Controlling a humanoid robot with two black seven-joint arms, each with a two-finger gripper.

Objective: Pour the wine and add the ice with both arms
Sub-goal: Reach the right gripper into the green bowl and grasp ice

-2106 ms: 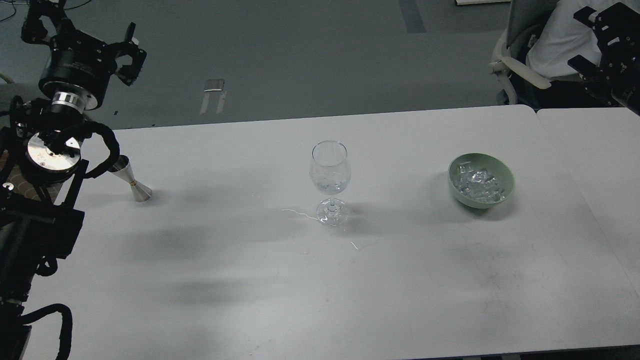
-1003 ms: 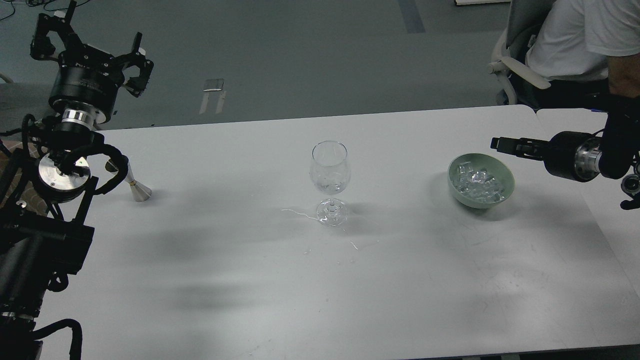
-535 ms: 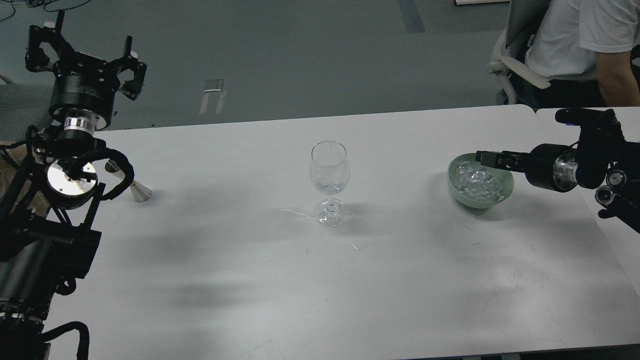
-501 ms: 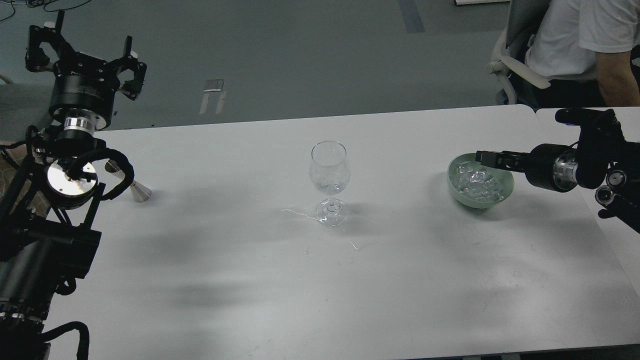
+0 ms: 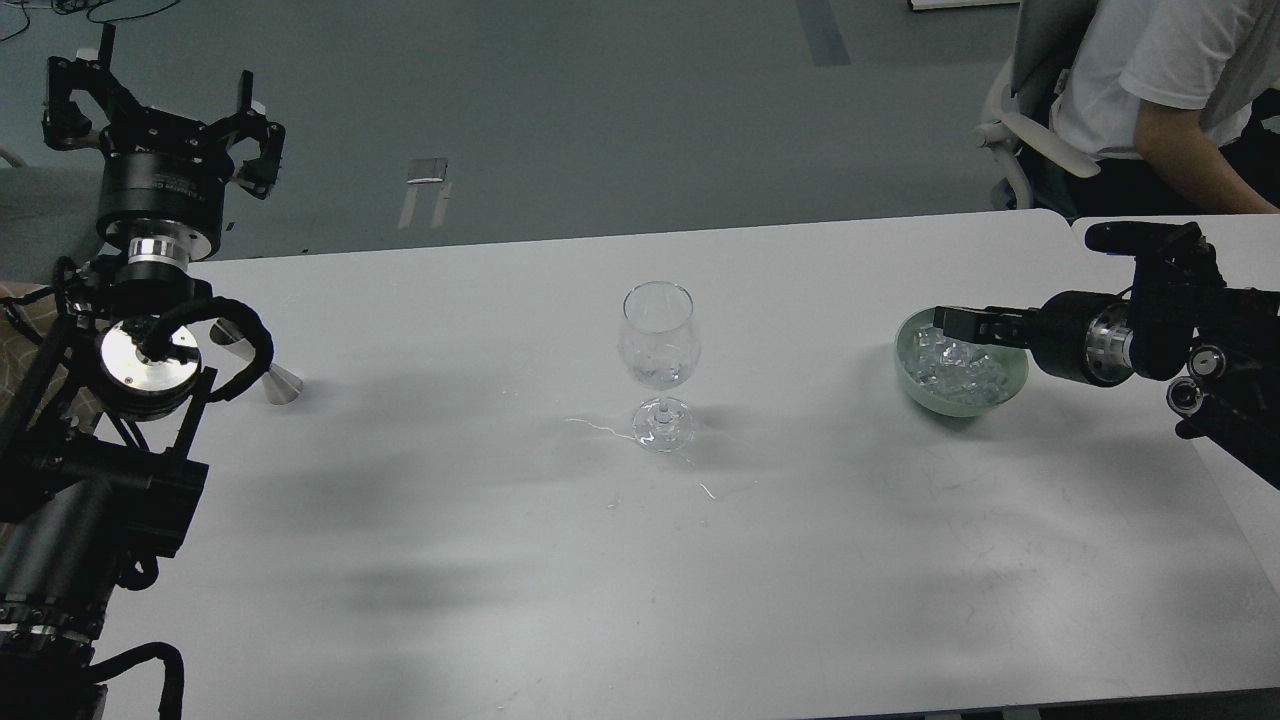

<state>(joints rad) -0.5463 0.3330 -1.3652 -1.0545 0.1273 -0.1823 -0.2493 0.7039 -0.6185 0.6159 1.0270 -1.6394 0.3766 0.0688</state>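
A clear wine glass (image 5: 658, 345) stands upright at the middle of the white table (image 5: 640, 560), with a little clear wine (image 5: 657, 374) at the bottom of its bowl. A green bowl (image 5: 962, 365) at the right holds a heap of clear ice cubes (image 5: 952, 362). My right gripper (image 5: 955, 322) reaches in sideways from the right, just over the bowl's far-left rim; its fingers cannot be told apart. My left gripper (image 5: 160, 100) is raised at the far left, open and empty, above a metal jigger (image 5: 262, 372) partly hidden by the arm.
Small clear spills (image 5: 640, 440) lie on the table around the glass foot. A person in a white shirt (image 5: 1150, 70) sits on a chair (image 5: 1030, 120) behind the table's far right corner. A second table (image 5: 1240, 240) adjoins at the right.
My right arm swung down from the upper right to the bowl and has crept left over the ice. My left gripper shifted slightly. The glass, bowl and jigger stayed put.
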